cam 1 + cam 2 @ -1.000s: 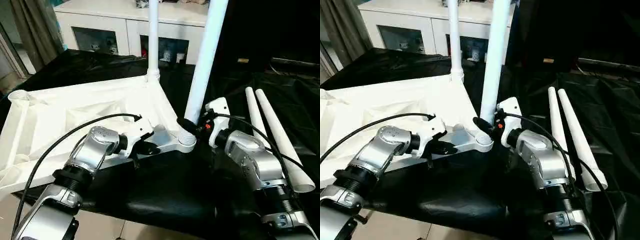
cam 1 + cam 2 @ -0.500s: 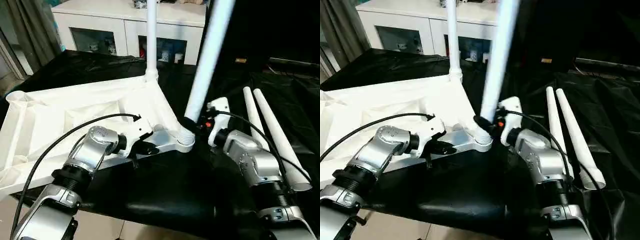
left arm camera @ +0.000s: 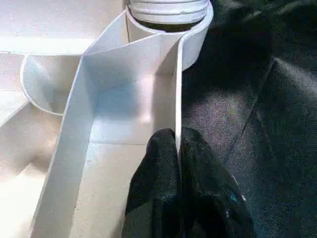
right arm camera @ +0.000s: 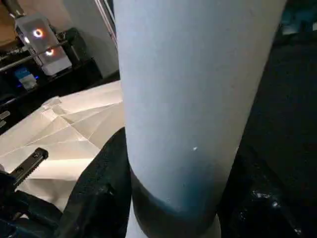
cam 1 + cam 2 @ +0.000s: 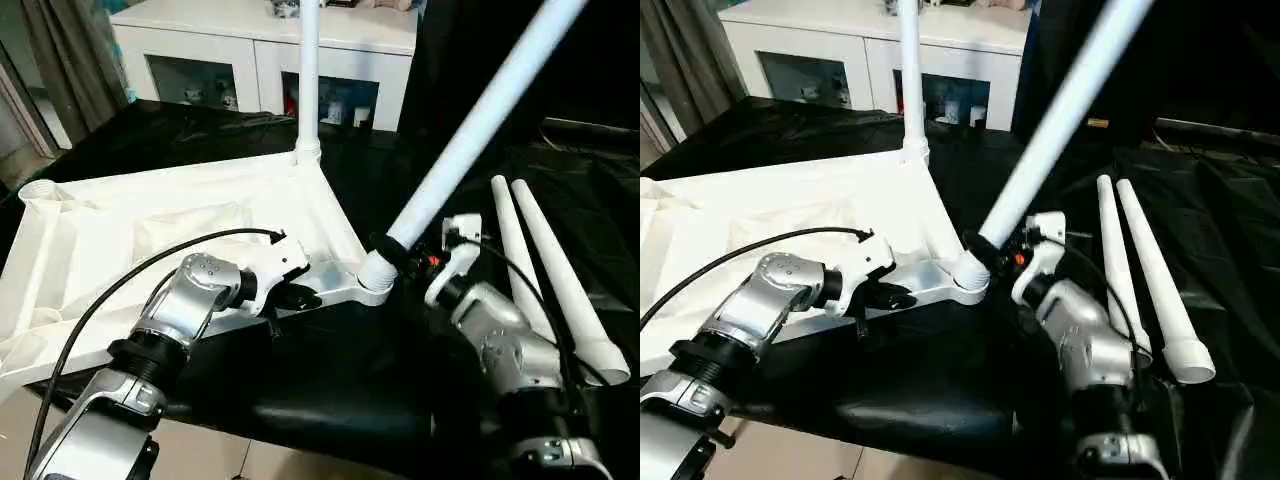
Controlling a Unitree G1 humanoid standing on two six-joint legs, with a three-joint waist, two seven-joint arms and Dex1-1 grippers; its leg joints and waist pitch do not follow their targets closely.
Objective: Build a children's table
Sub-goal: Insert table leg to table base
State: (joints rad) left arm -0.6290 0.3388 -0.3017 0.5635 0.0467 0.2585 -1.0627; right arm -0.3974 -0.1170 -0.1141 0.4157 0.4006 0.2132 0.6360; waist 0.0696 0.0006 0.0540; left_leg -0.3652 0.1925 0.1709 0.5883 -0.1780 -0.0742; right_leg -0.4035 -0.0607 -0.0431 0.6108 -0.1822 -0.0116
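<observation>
Upturned white ribbed plastic tabletop [image 5: 150, 225], left gripper [image 3: 178, 148] pinched together on its near rim, right gripper [image 5: 392, 252] clamped on tilted white tapered tube leg [image 5: 480, 125] at near-right corner socket

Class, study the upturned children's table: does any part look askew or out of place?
Yes. The leg held by the right gripper at the near corner socket leans steeply to the right, while the far corner's leg stands upright. The leaning one looks unseated.

No readable text, label, brand, number or sign on anything in these views.
</observation>
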